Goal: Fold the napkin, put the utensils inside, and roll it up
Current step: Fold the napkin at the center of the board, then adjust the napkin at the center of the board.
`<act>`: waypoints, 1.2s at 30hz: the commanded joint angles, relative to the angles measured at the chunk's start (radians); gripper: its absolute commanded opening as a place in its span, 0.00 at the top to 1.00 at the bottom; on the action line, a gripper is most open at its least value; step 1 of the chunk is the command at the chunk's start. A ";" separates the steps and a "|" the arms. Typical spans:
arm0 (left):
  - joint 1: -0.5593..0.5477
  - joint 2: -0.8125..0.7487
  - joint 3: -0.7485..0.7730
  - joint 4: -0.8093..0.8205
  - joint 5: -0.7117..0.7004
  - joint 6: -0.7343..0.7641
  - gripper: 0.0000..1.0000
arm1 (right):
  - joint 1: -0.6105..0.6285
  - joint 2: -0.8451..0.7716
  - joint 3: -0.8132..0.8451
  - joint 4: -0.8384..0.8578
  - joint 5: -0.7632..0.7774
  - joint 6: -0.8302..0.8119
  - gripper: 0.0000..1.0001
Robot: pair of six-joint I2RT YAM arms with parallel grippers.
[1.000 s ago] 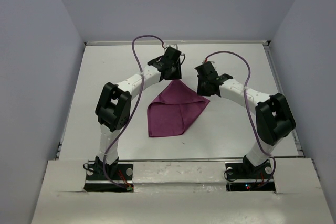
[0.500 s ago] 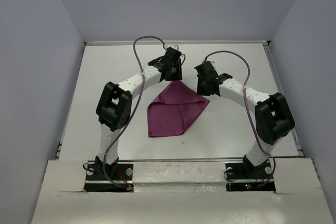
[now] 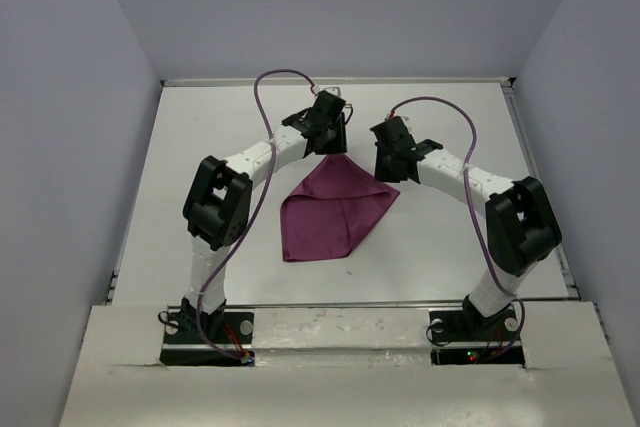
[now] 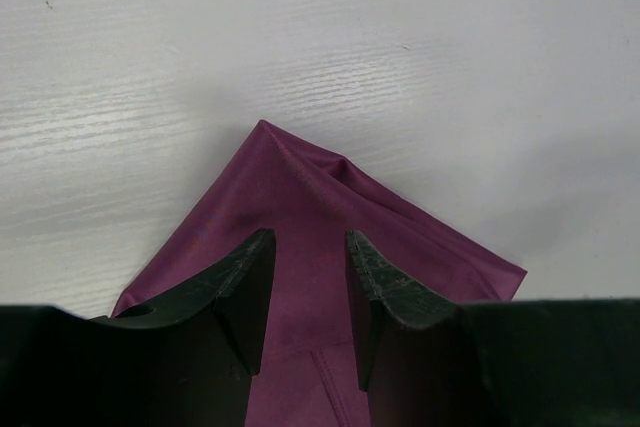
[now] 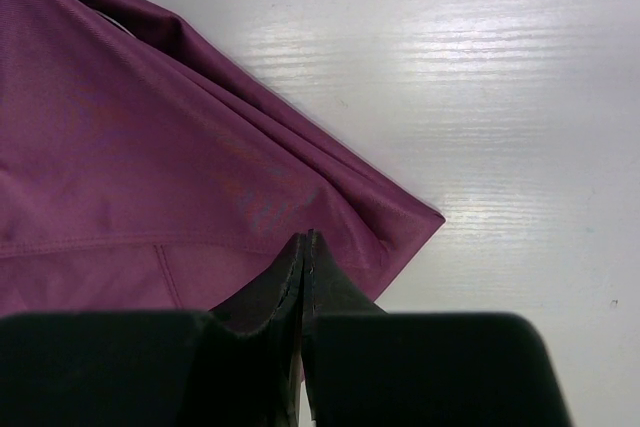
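At left, left gripper (image 4: 308, 242) half open over the far corner of the soft plum-purple square cloth napkin (image 3: 330, 209), clasping nothing. Between the 2 arms, napkin folded flat on the white table (image 3: 200, 147). At right, right gripper (image 5: 308, 239) closed tight, tips above the napkin's right corner; no pinch of cloth

Item: white table (image 3: 450, 247), faintly grained. On it we count one plum-purple napkin (image 3: 330, 209) (folded, its layered edges showing), lying near the middle.
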 commanded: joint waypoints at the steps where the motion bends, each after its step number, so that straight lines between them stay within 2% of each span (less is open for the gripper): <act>1: 0.004 -0.054 -0.013 0.025 0.004 0.018 0.54 | -0.003 -0.005 0.027 0.003 -0.012 0.013 0.99; 23: 0.004 0.041 -0.032 0.073 -0.022 0.016 0.55 | -0.003 0.089 -0.012 0.022 0.047 0.010 0.99; 31: 0.004 0.001 -0.001 0.027 -0.069 0.021 0.55 | -0.003 0.096 -0.016 0.023 0.032 0.010 0.99; 36: 0.004 -0.083 0.002 0.014 -0.068 0.027 0.55 | -0.003 0.060 0.004 0.023 -0.001 0.019 0.99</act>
